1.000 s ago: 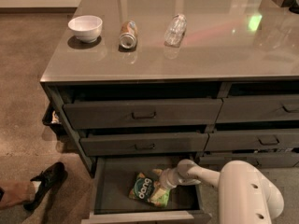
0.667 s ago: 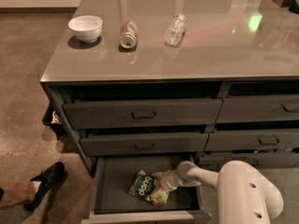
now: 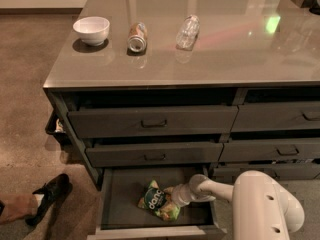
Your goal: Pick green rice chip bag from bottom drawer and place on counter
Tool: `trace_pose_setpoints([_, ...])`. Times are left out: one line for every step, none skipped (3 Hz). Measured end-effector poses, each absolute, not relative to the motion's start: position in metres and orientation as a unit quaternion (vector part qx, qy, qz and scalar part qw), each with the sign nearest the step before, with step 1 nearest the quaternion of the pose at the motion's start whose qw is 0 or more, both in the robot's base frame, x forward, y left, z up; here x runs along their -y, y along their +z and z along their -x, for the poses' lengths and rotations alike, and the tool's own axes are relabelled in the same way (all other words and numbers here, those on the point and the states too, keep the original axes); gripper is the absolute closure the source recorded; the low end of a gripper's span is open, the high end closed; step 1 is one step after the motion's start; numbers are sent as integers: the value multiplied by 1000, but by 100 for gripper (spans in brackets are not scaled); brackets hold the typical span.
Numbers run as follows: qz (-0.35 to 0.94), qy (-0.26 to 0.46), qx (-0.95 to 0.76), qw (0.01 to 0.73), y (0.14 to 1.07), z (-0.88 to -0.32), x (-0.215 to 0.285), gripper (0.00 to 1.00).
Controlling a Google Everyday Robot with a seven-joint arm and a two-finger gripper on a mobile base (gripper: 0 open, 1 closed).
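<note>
The counter [image 3: 210,54] is the biggest thing in view, a glossy grey-brown top over a dark cabinet; under its front edge sit closed drawers w/ bar handles [image 3: 152,121]; lowest under the counter's left half, the bottom drawer [image 3: 120,204] is pulled out, flat dark floor showing. The white robot arm [image 3: 265,204] comes in from below the counter's right side and reaches left into that drawer. On the counter, near its left end, a white bowl [image 3: 91,30]; right of it a can [image 3: 137,37] on its side; then a clear plastic bottle [image 3: 187,32], also lying down. A person's black shoe [image 3: 50,196] is on the floor, down-left of the counter.

The green rice chip bag [image 3: 152,200] lies on the drawer floor, roughly mid-drawer, logo up. The gripper [image 3: 176,196] is low in the drawer, touching the bag's right edge; whether it has closed on the bag I cannot tell.

Step in hand, by my reading: the grasp, approx. halfway thru the pick; nothing lifted yet. Next move calls for a firm hold on the crinkly bag, then a straight lift clear of the drawer front and the drawers above, then up and over to a bare part of the counter, away from the bowl, can and bottle.
</note>
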State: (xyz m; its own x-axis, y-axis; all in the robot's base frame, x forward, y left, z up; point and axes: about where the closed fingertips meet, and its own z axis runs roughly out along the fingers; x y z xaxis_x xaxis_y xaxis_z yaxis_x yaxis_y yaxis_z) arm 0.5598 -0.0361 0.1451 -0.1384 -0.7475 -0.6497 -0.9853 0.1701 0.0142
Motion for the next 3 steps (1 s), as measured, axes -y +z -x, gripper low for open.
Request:
trace_pose_setpoints([603, 228, -719, 262, 148, -560, 36, 100])
trace_pose_setpoints([610, 213, -711, 277, 174, -550, 48, 100])
trace_pose_setpoints([614, 136, -708, 322, 249, -557, 105, 100])
